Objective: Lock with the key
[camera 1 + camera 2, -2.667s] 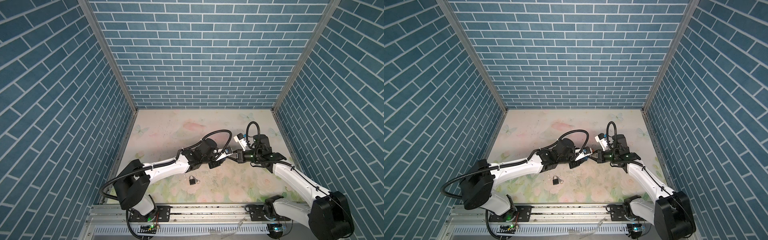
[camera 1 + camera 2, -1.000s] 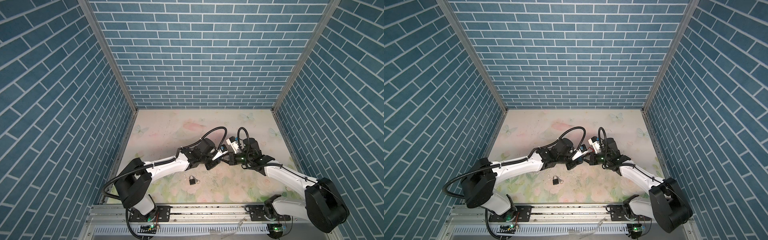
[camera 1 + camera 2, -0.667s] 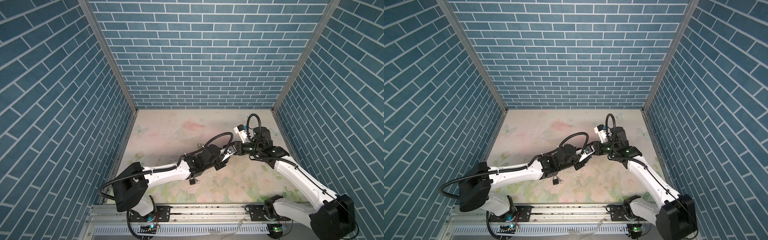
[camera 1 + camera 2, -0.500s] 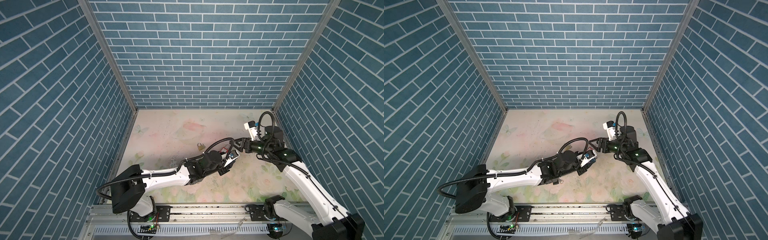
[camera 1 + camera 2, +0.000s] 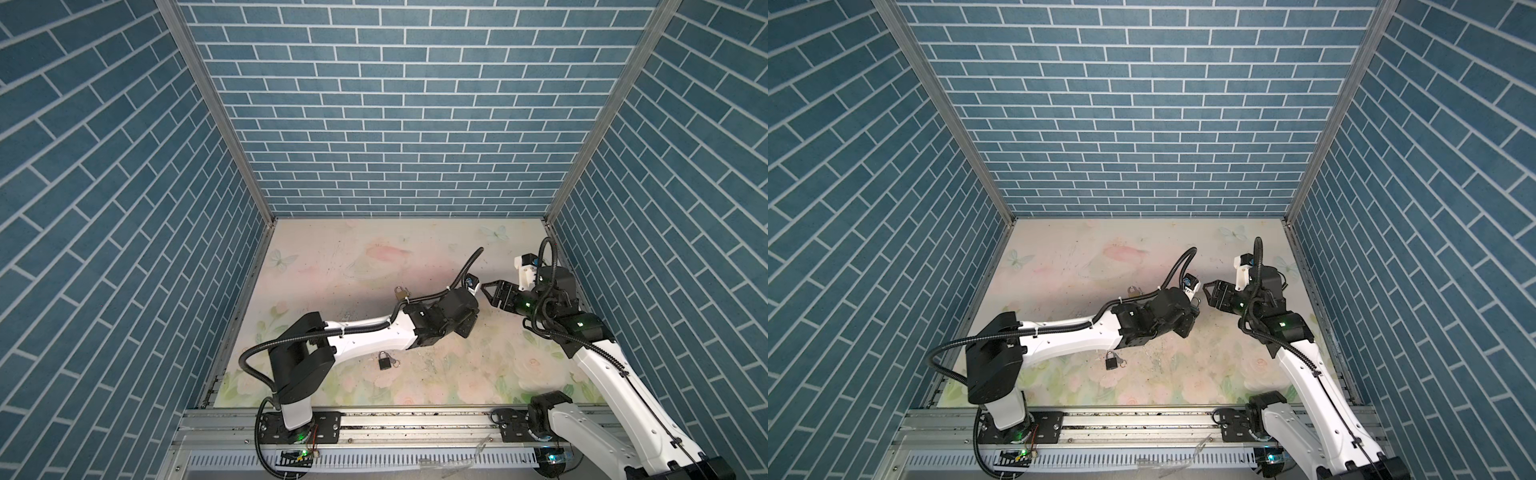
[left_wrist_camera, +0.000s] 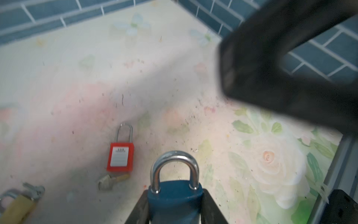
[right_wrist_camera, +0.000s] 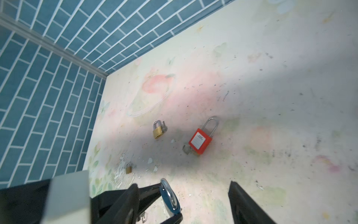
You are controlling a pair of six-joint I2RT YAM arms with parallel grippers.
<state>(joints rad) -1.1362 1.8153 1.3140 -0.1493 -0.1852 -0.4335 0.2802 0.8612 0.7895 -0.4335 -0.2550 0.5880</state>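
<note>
Left end effector clamps the blue padlock over the worktop; right end effector, jaws apart and empty, is backing away from the padlock.

Table: both arm bases along its near edge
Left gripper: over mid-table, right of centre, held padlock between its fingers
Right gripper: just right of the left gripper, facing it
Left padlock: on the table, behind the left arm
Middle padlock: on the table, right of the left padlock, a key just beside its base
Near padlock: on the table, before the left arm
</note>
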